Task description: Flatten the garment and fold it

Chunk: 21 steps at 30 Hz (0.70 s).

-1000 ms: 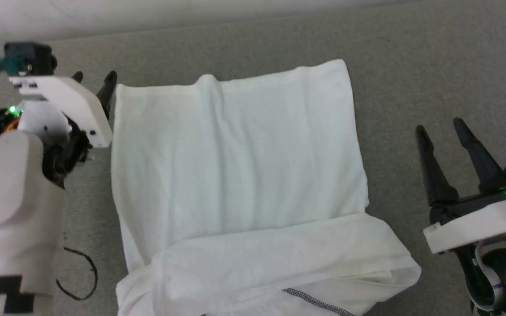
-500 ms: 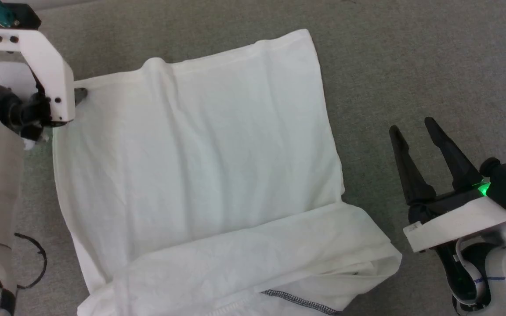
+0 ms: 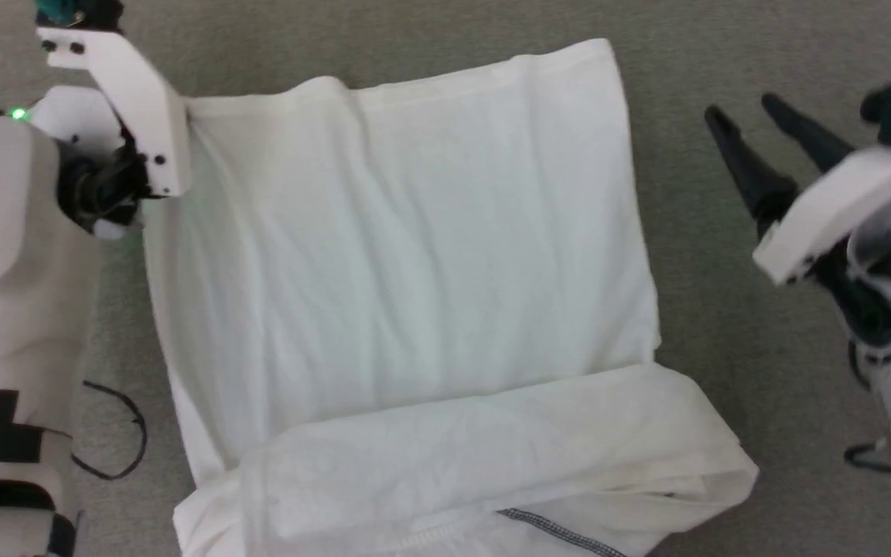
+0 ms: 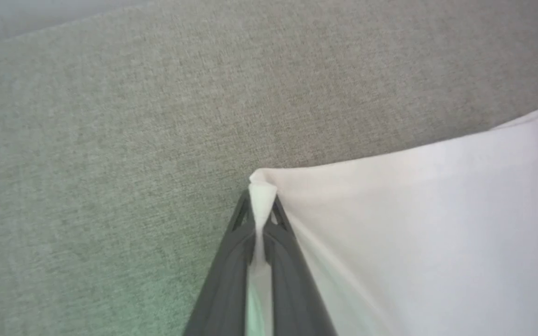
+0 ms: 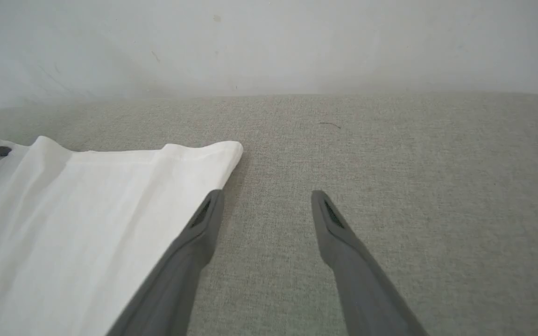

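This is a plain indoor spot, more like a bare test set-up than a furnished room, though the kind of room cannot be told. A broad grey woven-fabric surface (image 5: 414, 196), like upholstery or a covered mattress, runs back to a bare, smooth white wall (image 5: 269, 42). A white thin-fabric shirt (image 3: 414, 255) lies spread across the cloth, as at a laundry-folding station.

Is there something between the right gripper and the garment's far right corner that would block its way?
Nothing visible does. Only bare grey surface lies between the open right gripper and the corner of the garment, just ahead and left in the right wrist view.
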Available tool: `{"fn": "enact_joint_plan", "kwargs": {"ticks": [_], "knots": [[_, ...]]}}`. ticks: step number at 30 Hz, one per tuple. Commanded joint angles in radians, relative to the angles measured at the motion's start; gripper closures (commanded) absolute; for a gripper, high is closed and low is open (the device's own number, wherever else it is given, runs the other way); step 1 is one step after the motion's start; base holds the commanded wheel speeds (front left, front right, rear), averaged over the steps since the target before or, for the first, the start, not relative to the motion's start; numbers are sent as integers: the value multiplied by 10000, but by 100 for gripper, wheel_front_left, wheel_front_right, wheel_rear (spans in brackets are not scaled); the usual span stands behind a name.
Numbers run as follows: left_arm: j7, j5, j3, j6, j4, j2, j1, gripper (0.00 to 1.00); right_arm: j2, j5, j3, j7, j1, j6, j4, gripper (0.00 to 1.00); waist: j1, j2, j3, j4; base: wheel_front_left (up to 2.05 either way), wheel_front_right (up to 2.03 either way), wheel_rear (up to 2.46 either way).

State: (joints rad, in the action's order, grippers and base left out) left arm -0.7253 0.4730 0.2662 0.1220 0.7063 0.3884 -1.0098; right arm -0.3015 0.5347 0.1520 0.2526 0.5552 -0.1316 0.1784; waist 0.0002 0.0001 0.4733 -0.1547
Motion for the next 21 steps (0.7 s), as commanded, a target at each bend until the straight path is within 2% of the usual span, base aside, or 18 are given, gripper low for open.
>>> {"fn": "enact_joint_plan", "kwargs": {"ticks": [1, 8, 15, 16, 17, 18, 19, 21], "knots": [[305, -62, 88, 18, -85, -242, 220, 100, -159, 350, 194, 394, 723, 9, 481, 0, -2, -1, 281, 726, 0, 0, 0], [1244, -13, 284, 36, -846, -670, -92, 100, -522, 1374, 1219, 2181, 3392, 9, 2958, 0, -2, -1, 744, 1611, 0, 0, 0], [1612, 236, 519, 64, -1298, -837, -199, 100, -349, 1657, 1963, 3800, 4966, 9, 5390, 0, -2, -1, 1053, 1959, 0, 0, 0], [1604, 276, 548, 66, -1297, -836, -172, 100, -306, 1685, 2103, 4270, 5058, 9, 5767, 19, -2, -1, 1057, 1970, 0, 0, 0], [1610, 304, 579, 67, -1304, -833, -155, 100, -298, 1678, 2254, 4715, 5139, 9, 6081, 61, -2, -1, 1056, 1984, 0, 0, 0], [1642, 330, 602, 69, -1316, -836, -149, 100, -310, 1655, 2419, 5124, 5199, 9, 6326, 83, -2, -1, 1056, 1998, 0, 0, 0], [1665, 364, 618, 70, -1313, -841, -143, 100, -327, 1647, 2562, 5478, 5245, 9, 6513, 100, -2, -1, 1052, 2008, 0, 0, 0], [1714, 402, 655, 72, -1294, -816, -119, 100, -353, 1703, 2779, 5990, 5292, 9, 6689, 100, -2, -1, 1012, 2001, 0, 0, 0]]}}
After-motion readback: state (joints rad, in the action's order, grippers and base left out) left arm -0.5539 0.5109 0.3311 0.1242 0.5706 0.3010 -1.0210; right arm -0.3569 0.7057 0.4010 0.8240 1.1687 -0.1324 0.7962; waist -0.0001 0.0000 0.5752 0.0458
